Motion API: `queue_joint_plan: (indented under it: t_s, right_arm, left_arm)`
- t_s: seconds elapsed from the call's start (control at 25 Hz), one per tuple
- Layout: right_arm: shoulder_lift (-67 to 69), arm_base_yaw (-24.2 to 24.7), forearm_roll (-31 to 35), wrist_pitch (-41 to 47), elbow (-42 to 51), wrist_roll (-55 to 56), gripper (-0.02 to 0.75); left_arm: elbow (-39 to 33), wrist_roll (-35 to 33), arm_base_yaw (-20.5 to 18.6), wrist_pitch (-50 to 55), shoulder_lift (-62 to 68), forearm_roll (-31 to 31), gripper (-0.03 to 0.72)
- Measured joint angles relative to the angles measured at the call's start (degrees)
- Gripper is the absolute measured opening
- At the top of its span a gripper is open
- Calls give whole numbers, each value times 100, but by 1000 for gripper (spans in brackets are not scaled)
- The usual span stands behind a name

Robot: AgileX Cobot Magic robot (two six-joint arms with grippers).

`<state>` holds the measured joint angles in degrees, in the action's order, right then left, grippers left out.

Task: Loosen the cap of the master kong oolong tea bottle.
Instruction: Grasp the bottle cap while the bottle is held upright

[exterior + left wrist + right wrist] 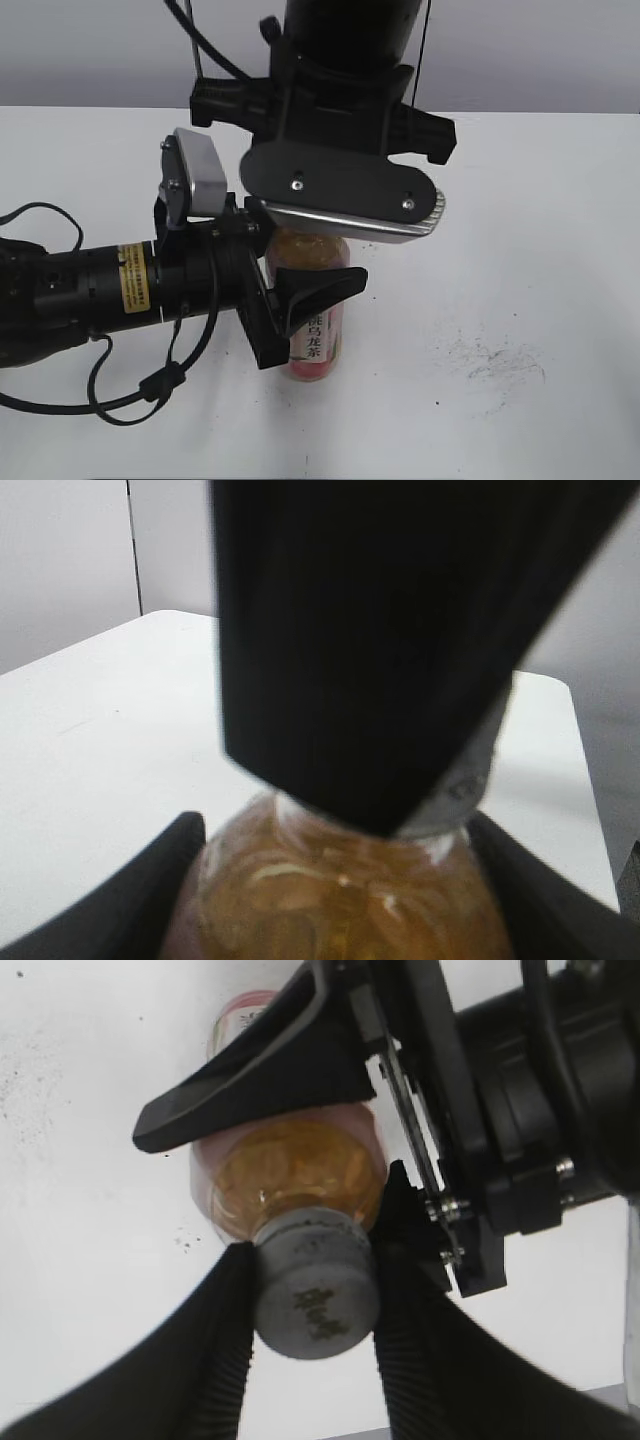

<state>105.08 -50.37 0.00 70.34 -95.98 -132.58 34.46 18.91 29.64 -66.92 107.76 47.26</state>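
We are finding the master kong oolong tea bottle (318,335) standing upright on the white bench (540,250), long axis vertical, neck pointing up. The left gripper (305,300) is reaching in from nine o'clock, its jaws pinching the bottle's body from both sides. The right gripper (310,1305) is coming down from twelve o'clock; its jaws are pressing against the cap (315,1295) on either side.

In the exterior view the cap is lying hidden beneath the right gripper's housing. Only the right wrist view is showing it: grey, with a dark mark on top. The left wrist view is blurring badly; a dark mass is covering the neck, leaving only the amber shoulder visible.
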Motion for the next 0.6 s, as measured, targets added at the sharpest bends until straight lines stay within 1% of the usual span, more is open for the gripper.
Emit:
queue_joint_plan:
  t_s: [0.08, 0.16, 0.2, 0.24, 0.36, 0.4, 0.44, 0.48, 0.6]
  right_arm:
    - [18, 6, 38, 48, -41, 32, 272]
    - [18, 6, 69, 85, -52, 624, 272]
    - [23, 6, 67, 94, -59, 1188, 281]
    - [30, 6, 56, 100, -72, 1907, 314]
    - [30, -19, 228, -7, -105, 4402, 516]
    - [30, -19, 251, -16, -105, 5158, 569]
    - [30, -19, 264, -16, -105, 5909, 594]
    - [30, -19, 269, -20, -105, 6919, 603]
    - [30, -19, 176, -20, -105, 9470, 574]
  left_arm:
    - [0, -5, 0, -6, 0, 26, 448]
    - [0, -5, 0, -11, 0, 33, 448]
    - [0, -5, 0, -15, 0, 35, 448]
    - [0, 7, 0, -15, 0, 28, 448]
    - [0, 15, 0, -4, 0, 7, 448]
    - [0, 15, 0, -4, 0, 7, 448]
    - [0, 20, 0, -4, 0, 7, 448]
    - [0, 20, 0, -4, 0, 7, 448]
    - [0, 20, 0, -4, 0, 2, 448]
